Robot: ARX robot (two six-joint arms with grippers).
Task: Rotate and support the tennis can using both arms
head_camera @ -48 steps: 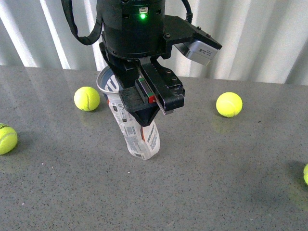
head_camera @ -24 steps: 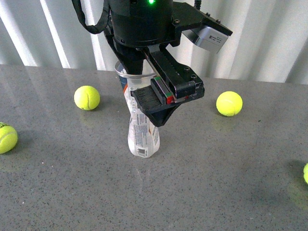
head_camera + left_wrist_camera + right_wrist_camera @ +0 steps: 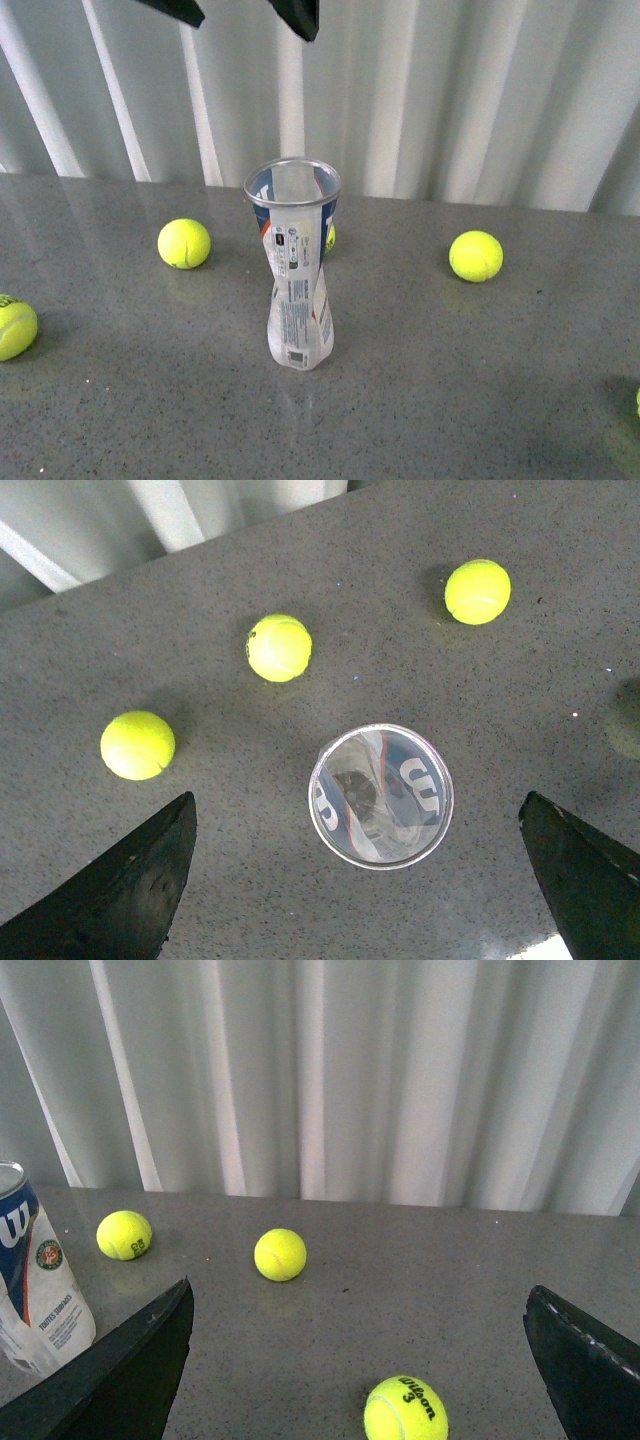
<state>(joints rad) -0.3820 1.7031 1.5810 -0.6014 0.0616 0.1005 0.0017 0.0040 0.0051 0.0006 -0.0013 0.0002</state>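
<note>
Now, stand: the tennis can point(image 3: 297, 262) is seen upright and unheld on the grey table point(image 3: 480, 400), open rim up, waist pinched in at mid-height.
Nearest ball: a ball at the frame's left edge point(image 3: 14, 328) is seen nearer the camera than the can and well apart from it.
Flanking balls: one ball point(image 3: 184, 243) is set left of the can and another point(image 3: 476, 255) right of it, both slightly behind; a further ball point(image 3: 329, 237) is glimpsed just behind the can.
Left gripper: the left gripper point(image 3: 380, 880) is held spread wide directly above the can's mouth, nothing touched; in the front view only dark fingertips point(image 3: 297, 14) are shown at the top edge, high above the can.
Right gripper: the right gripper point(image 3: 360, 1360) is held well to the can's side, parted and empty, the can point(image 3: 38, 1282) being caught at the edge of its view.
Backdrop: pale pleated curtains point(image 3: 450, 90) are hung beyond the can.
Risk, tipping: the tall, crushed tube is judged unstable; it could be toppled if brushed on one side by a descending finger.
Risk, buckling: the pinched waist could be collapsed further if clamped hard.
Risk, rolling: should it fall, the nearby balls could be struck.
</note>
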